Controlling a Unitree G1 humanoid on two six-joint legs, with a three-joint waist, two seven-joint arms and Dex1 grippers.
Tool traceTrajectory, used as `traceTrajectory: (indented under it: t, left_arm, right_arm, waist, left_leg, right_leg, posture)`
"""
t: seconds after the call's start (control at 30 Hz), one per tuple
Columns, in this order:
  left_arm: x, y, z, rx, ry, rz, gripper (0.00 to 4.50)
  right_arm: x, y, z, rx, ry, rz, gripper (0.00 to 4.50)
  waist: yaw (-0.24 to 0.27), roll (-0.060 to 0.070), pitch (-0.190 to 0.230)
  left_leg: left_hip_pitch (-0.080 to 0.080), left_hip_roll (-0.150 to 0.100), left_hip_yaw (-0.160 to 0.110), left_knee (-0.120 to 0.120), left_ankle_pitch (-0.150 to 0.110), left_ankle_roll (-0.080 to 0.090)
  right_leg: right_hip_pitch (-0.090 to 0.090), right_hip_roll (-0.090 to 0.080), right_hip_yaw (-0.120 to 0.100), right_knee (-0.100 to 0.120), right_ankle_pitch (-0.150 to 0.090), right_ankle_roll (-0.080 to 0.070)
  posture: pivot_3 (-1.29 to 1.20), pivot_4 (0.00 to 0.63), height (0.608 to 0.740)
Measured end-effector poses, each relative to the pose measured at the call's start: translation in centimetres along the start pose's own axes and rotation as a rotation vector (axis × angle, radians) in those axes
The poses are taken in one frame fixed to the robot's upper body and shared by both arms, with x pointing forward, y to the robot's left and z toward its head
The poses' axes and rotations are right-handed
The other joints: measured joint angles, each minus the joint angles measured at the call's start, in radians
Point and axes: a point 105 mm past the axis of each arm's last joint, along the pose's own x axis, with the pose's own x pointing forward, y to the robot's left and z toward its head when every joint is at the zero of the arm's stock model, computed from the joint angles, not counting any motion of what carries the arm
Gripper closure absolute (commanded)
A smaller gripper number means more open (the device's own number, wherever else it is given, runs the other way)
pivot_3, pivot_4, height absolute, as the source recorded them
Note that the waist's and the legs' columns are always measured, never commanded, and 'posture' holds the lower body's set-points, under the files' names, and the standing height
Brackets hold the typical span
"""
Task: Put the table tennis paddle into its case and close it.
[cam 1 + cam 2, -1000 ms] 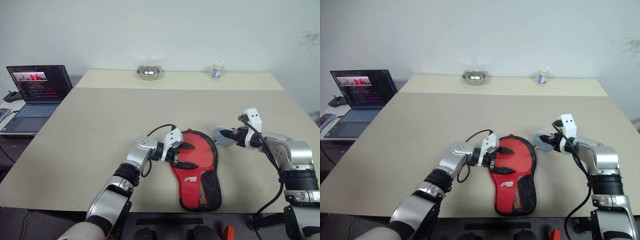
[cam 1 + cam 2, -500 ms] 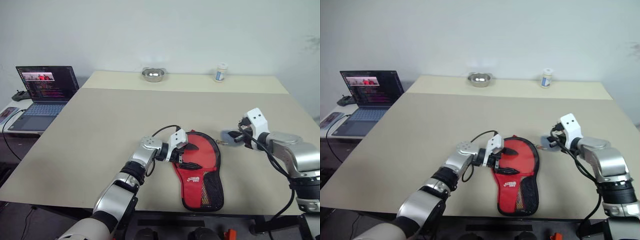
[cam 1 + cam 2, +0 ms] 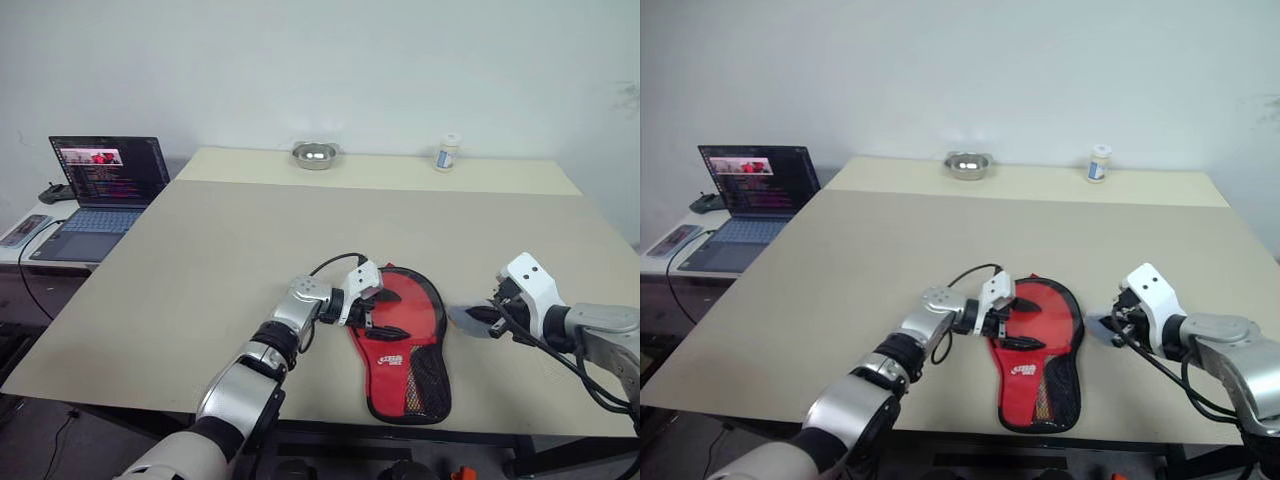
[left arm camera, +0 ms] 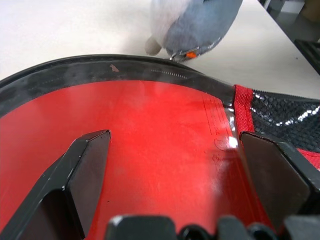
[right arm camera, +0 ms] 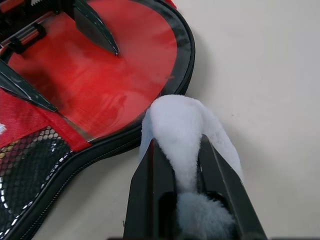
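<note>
Where the case lies: soft paddle-shaped pouch (image 3: pixel 405 345) with black edge, red panel and black mesh, flat on the wide beige table (image 3: pixel 200 260), near the front edge, round end toward the far side, narrow end toward the robot.
Table tennis paddle: round red face (image 5: pixel 100 75) seen under the clear window of the case; handle too hidden to tell.
Zip: cannot tell if shut.
Left gripper (image 3: pixel 388 312): two black fingers spread wide, tips down on the round red part of the case, one finger (image 4: pixel 85 170) on each side of the window.
Right gripper (image 3: pixel 490 318): pinched tight on a fluffy white and grey ball (image 5: pixel 185 120).
Fluffy ball: just beside the black rim of the case, on its right, low over the table.
Far edge of the table: small shiny metal bowl (image 3: pixel 314 154) and little white bottle (image 3: pixel 447 152), well apart from the case.
Left of the table: open laptop (image 3: pixel 105 180) with a lit screen, on a lower side desk.
</note>
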Motion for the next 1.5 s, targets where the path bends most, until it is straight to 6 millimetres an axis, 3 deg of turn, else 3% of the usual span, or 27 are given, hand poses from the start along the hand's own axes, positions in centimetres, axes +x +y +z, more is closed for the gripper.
traceTrajectory:
  t: [0.13,0.33,0.53,0.83,1.07,1.4,1.43,1.5]
  left_arm:
    - [0.1,-0.1,0.0,0.014,0.008,-0.005,0.0]
    - [0.5,-0.3,-0.2,0.009,0.012,-0.013,0.0]
    - [0.9,-0.5,-0.3,0.009,0.016,-0.022,0.0]
    - [1.5,-0.9,-0.1,0.011,0.008,-0.044,0.0]
    - [1.6,-1.0,-0.2,0.012,0.016,-0.042,0.0]
    - [1.6,-1.0,-0.2,0.014,0.019,-0.042,0.0]
    - [1.7,-1.0,-0.2,0.015,0.018,-0.043,0.0]
    - [1.6,-1.0,-0.3,0.016,0.018,-0.042,0.0]
  right_arm:
    - [-1.5,0.9,-0.6,-0.012,0.034,0.028,4.48]
    - [-3.1,4.9,-2.3,-0.021,0.079,0.154,4.48]
    - [-4.1,7.0,-3.9,-0.035,0.131,0.203,4.48]
    - [-6.7,10.6,-6.8,0.004,0.231,0.353,4.49]
    - [-8.3,12.6,-7.4,0.059,0.215,0.465,4.49]
    - [-8.2,13.4,-6.6,0.048,0.195,0.492,4.49]
    - [-8.1,13.4,-6.5,0.048,0.19,0.485,3.78]
    - [-8.0,13.5,-6.1,0.052,0.186,0.492,3.3]
  waist:
    - [0.001,0.0,-0.001]
    - [0.002,-0.001,-0.004]
    - [0.003,0.002,-0.007]
    - [0.011,0.0,-0.007]
    - [0.007,-0.001,-0.008]
    - [0.007,-0.001,-0.007]
    - [0.007,-0.001,-0.007]
    - [0.006,-0.001,-0.007]
  left_leg:
    - [0.0,0.0,-0.001,-0.001,0.0,0.0]
    - [0.0,0.0,-0.005,-0.001,0.0,0.0]
    - [0.002,0.0,-0.015,-0.002,-0.001,0.001]
    - [0.0,-0.012,-0.027,-0.003,-0.006,0.006]
    - [0.002,-0.012,-0.031,-0.002,-0.007,0.006]
    - [0.003,-0.012,-0.036,-0.003,-0.007,0.006]
    - [0.003,-0.012,-0.037,-0.003,-0.007,0.006]
    - [0.003,-0.012,-0.037,-0.003,-0.007,0.006]
  right_leg:
    - [0.001,0.0,-0.001,-0.002,0.0,0.0]
    - [0.004,-0.001,-0.005,-0.004,0.0,0.0]
    - [0.014,-0.002,-0.016,-0.016,-0.004,-0.005]
    - [0.022,-0.017,-0.027,-0.017,-0.01,0.005]
    - [0.026,-0.018,-0.032,-0.018,-0.011,0.005]
    - [0.03,-0.019,-0.037,-0.02,-0.013,0.004]
    - [0.03,-0.019,-0.037,-0.02,-0.013,0.004]
    - [0.03,-0.019,-0.037,-0.02,-0.013,0.004]
  posture:
    - [0.0,0.15,0.74]
    - [0.0,0.15,0.74]
    - [0.0,0.15,0.74]
    - [0.0,0.15,0.74]
    - [0.0,0.15,0.74]
    - [0.0,0.15,0.74]
    - [0.0,0.15,0.74]
    - [0.0,0.15,0.74]
